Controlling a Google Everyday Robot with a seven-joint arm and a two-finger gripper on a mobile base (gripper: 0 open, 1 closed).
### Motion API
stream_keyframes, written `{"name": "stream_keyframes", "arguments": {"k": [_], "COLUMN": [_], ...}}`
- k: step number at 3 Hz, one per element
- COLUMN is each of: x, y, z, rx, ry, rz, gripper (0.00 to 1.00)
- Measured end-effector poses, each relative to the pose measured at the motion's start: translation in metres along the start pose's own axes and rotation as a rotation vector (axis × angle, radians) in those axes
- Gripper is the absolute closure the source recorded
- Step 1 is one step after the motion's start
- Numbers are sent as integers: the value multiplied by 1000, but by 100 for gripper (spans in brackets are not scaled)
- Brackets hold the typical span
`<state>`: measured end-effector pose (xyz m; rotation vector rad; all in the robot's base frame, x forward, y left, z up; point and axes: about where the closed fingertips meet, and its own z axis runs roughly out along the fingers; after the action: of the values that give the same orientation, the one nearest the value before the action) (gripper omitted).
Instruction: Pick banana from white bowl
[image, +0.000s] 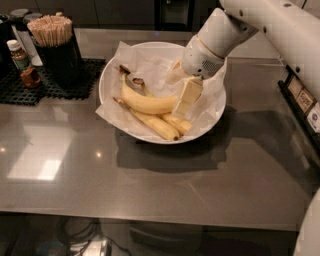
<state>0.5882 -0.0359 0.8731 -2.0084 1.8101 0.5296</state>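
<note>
Your gripper (178, 94) hangs over the right half of the bowl (108, 76), jaws spread, nothing in them. Its nearer finger (188, 95) sits at the right end of the banana (147, 104), which lies in the bowl and stretches away to the gripper's left. Two slimmer bananas (159, 125) lie just below it. Straddle only the thick curved one, nearer its middle than its tip, and close gently — soft fruit bruises, and the paper (207, 107) may snag.
</note>
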Motion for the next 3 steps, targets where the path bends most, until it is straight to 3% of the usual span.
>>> {"name": "stream_keyframes", "arguments": {"k": [1, 3], "x": [7, 17], "y": [-3, -1], "z": [3, 7], "rx": [3, 18], "ry": [-17, -37], "rz": [16, 41], "gripper": [25, 67]}}
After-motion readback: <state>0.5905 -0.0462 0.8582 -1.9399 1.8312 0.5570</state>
